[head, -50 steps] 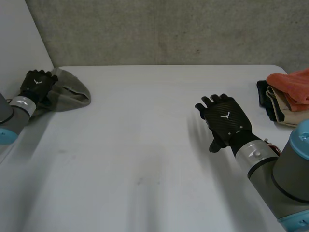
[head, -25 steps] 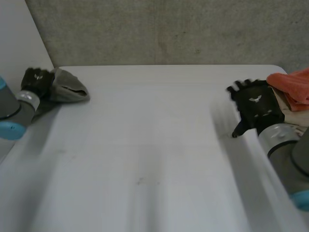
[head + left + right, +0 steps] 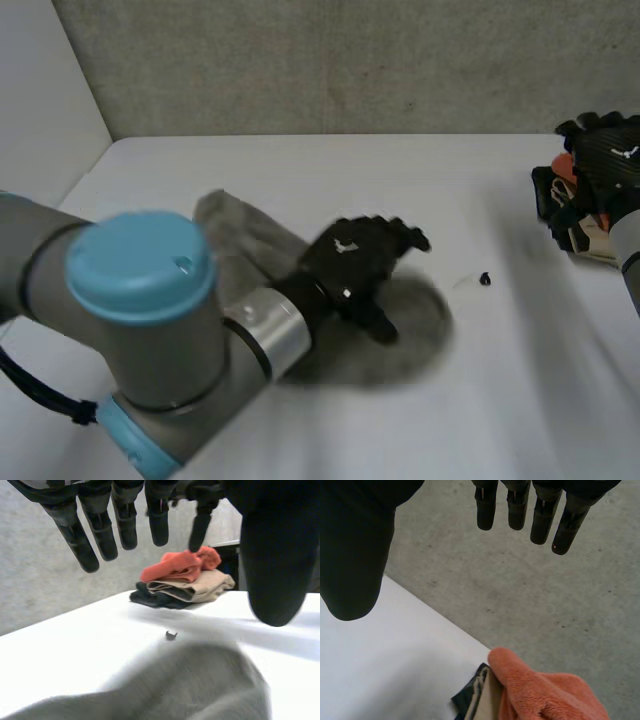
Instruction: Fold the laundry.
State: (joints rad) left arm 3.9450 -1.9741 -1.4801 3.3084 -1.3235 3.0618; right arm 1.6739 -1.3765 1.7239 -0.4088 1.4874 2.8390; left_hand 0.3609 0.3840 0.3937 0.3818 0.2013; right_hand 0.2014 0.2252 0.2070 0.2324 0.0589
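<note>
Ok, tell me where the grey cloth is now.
In the head view the grey cloth lies mid-table beneath the left hand, left of the small dark scrap and the folded pile.

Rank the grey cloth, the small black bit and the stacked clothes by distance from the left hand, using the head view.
1. Grey cloth, beneath the left hand.
2. Small black bit, on the table to the hand's right.
3. Stacked clothes, at the table's right edge.

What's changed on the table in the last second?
The left hand swept the grey cloth from the far left corner to the middle of the table and now hangs open over it. The right hand moved from mid-table out over the pile of folded clothes, open. The pile stayed put.
</note>
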